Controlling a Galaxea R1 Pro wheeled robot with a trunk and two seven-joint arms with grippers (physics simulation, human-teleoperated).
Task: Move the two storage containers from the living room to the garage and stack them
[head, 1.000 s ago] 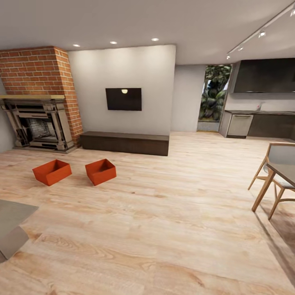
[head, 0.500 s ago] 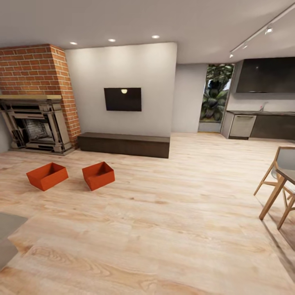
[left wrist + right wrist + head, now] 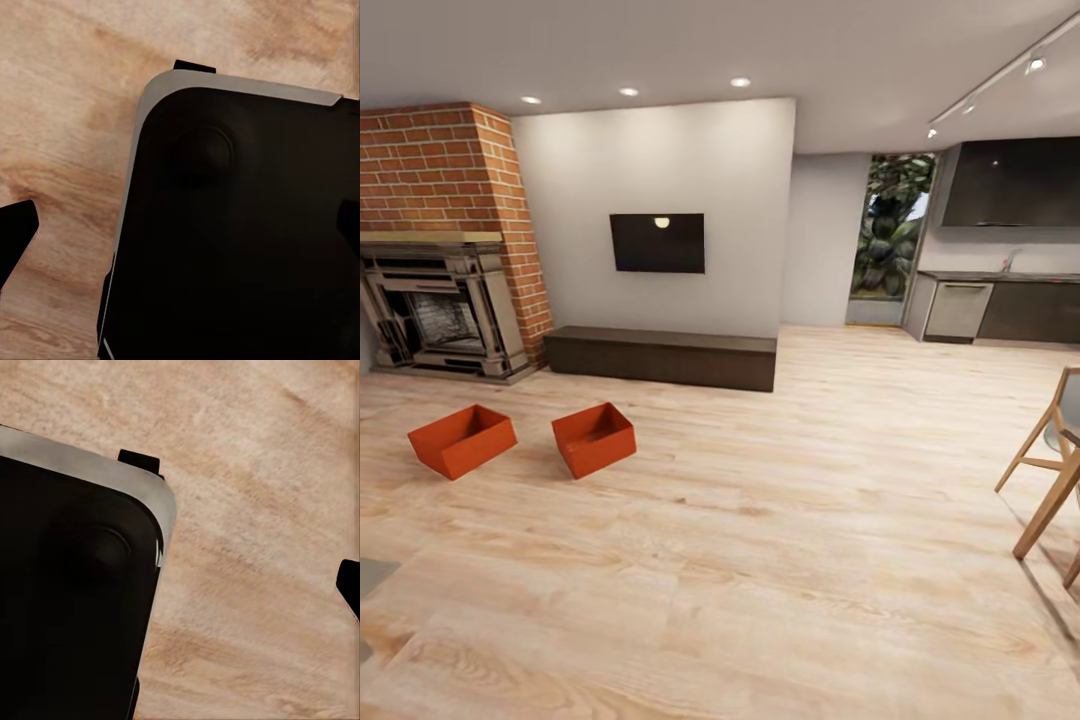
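Both pincers hang low beside the robot's dark base (image 3: 240, 225) over the plank floor (image 3: 780, 560), carrying nothing, and whether their jaws are open or closed can't be told from the wrist views. Well ahead of them, the two storage containers (image 3: 593, 438) sit just beside each other before the fireplace (image 3: 445, 315), apparently waiting for pickup.

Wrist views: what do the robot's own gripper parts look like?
Little shows. A matte black, angular left fingertip in the left wrist view and a black right fingertip in the right one; no cables or markings seen. Below sits a rounded black body with a light grey rim, likely the robot's base.
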